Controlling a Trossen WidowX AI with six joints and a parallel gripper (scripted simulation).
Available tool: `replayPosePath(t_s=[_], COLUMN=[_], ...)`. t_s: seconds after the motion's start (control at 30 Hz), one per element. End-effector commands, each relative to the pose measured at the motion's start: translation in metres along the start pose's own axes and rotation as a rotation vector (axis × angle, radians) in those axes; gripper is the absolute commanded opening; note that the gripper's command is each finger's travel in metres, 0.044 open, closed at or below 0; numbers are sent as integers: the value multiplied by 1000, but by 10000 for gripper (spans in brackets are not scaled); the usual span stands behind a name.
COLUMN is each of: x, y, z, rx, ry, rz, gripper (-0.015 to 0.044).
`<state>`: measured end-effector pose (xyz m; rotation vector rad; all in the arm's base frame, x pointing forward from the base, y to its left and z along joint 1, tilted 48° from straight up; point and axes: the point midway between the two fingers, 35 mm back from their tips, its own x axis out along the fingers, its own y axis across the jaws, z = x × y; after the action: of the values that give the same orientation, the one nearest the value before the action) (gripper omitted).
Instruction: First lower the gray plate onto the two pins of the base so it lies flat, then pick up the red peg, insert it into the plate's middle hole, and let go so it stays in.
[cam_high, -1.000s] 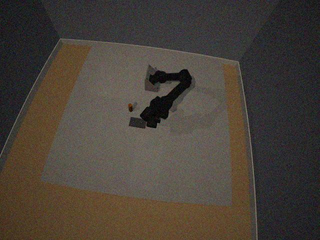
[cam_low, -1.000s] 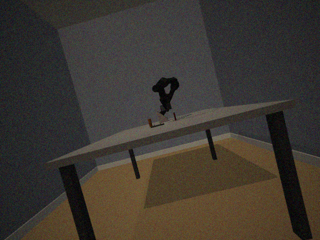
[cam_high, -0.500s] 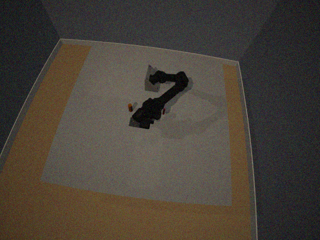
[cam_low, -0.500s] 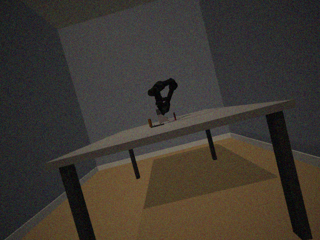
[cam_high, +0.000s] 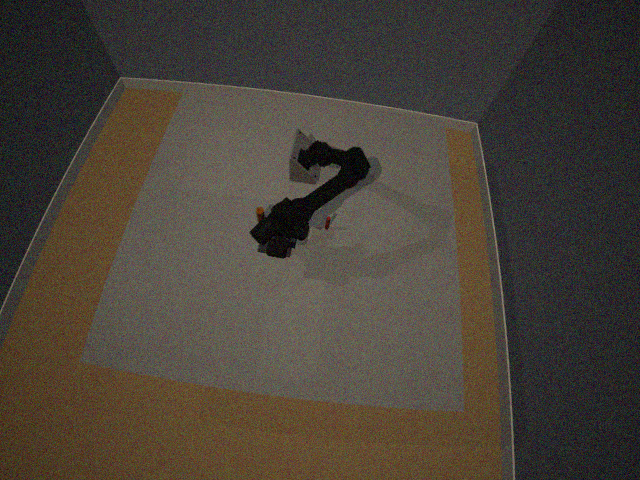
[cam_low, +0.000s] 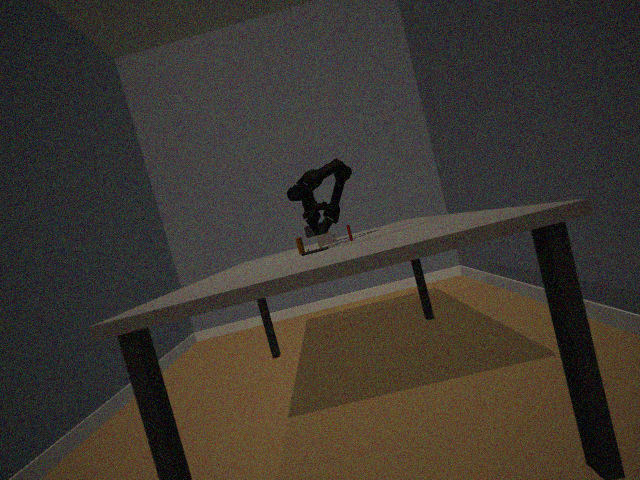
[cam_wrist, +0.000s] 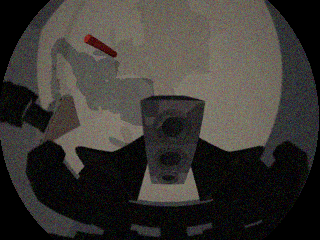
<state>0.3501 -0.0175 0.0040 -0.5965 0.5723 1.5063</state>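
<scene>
My gripper (cam_wrist: 168, 134) is shut on the gray plate (cam_wrist: 173, 142), whose holes face the wrist camera. In the exterior view the gripper is low over the dark base (cam_low: 315, 251), with a visible gap above it. In the top view the arm hides most of the base and the plate. The base's pins cannot be made out, nor whether they line up with the plate's holes. The red peg (cam_high: 327, 223) (cam_low: 349, 233) (cam_wrist: 101, 46) stands upright on the table, apart from the gripper, on the side away from the orange cylinder.
An orange cylinder (cam_high: 260, 213) (cam_low: 299, 245) stands upright close beside the base. The arm's light gray mount (cam_high: 302, 173) (cam_wrist: 65, 120) is behind, towards the table's back. Arm shadows fall around the peg.
</scene>
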Motion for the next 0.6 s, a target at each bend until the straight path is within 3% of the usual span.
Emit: replayPosePath(t_s=[0.0,0.57], x=[7,18], y=[3,6], z=[-12,-29], rx=[-2,-11], ry=[1,0], rz=[2,-1], gripper=[0,0])
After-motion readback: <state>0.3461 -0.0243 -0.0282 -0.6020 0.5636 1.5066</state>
